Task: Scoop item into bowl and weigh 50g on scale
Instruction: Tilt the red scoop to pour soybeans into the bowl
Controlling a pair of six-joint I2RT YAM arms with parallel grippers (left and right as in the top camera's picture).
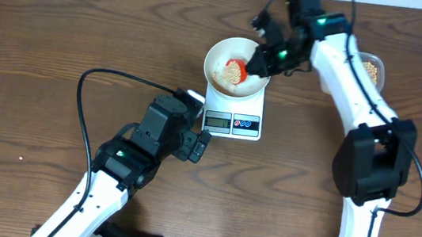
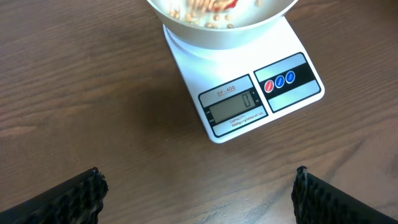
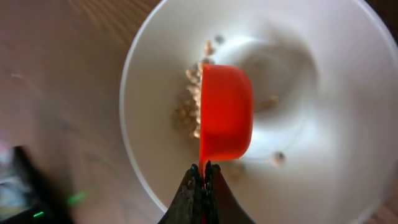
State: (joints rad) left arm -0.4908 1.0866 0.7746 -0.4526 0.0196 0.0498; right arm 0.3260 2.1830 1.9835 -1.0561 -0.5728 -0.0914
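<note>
Right claw [image 3: 204, 171]: fingers pressed together, clamped on the thin handle of a red scoop [image 3: 225, 112]. It was above the scale [image 1: 234, 109], over the bowl.

Scoop: tipped inside the bowl [image 3: 143, 74], its rounded back facing the wrist camera. From overhead the scoop [image 1: 235, 64] sat near the bowl's middle.

Beans [image 3: 189, 106]: a pale-tan cluster at the scoop's lip, blurred. A few lay singly on the bowl's floor. I could not tell whether any were falling. From overhead the beans [image 1: 234, 72] made a small heap in the bowl.

Bowl [image 1: 222, 52]: white and round, resting on the scale's far end and overhanging it.

Scale [image 2: 249, 81]: white and flat, with a grey display [image 2: 236, 107] and red and blue buttons [image 2: 280, 81] on its near end. The display read 0.

Left claw [image 2: 198, 183]: fingers wide apart, holding nothing, well above the table [image 2: 93, 93], just in front of the scale. From overhead the left claw [image 1: 200, 143] was beside the scale's near left corner.

Tub [image 1: 373, 69]: clear, with more beans in it, well to the right of the scale, partly hidden by the right arm.
</note>
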